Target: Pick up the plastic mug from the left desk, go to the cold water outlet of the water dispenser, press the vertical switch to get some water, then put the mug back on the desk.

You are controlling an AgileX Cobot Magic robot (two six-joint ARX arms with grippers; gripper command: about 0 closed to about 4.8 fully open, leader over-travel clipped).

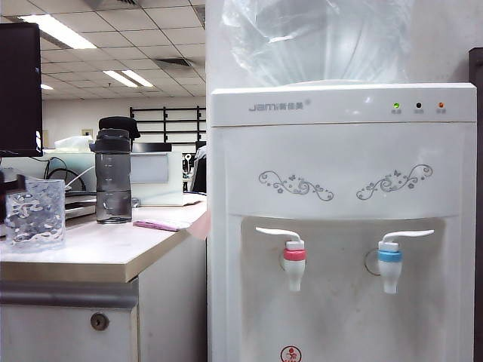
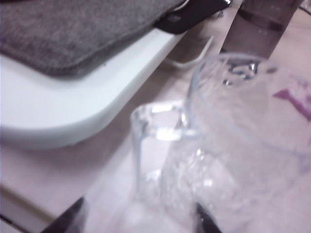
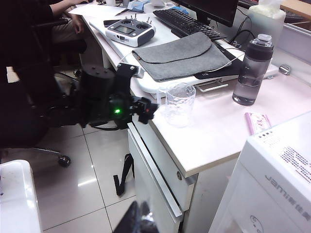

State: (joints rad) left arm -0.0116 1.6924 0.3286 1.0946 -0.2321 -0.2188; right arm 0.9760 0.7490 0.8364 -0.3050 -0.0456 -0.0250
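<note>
The clear plastic mug (image 1: 35, 213) stands on the left desk (image 1: 106, 253) near its front edge. In the left wrist view the mug (image 2: 233, 145) fills the right half of the picture, its thin handle (image 2: 146, 131) toward me. My left gripper (image 2: 138, 224) is open, and its dark fingertips (image 2: 68, 221) stand wide apart just short of the handle and wall. The right wrist view shows that left gripper (image 3: 146, 109) level beside the mug (image 3: 180, 104). My right gripper (image 3: 141, 218) hangs shut over the floor. The water dispenser (image 1: 339, 151) stands right of the desk, with the cold water outlet (image 1: 389, 262) at its lower right.
A smoky-grey bottle (image 1: 113, 177) and a pink packet (image 1: 160, 224) sit behind the mug. A grey felt sleeve (image 3: 180, 60) lies on a white stand. A remote controller (image 3: 129, 31) and a keyboard (image 3: 187, 22) lie farther back. A red-collared tap (image 1: 294, 258) sits left of the blue one.
</note>
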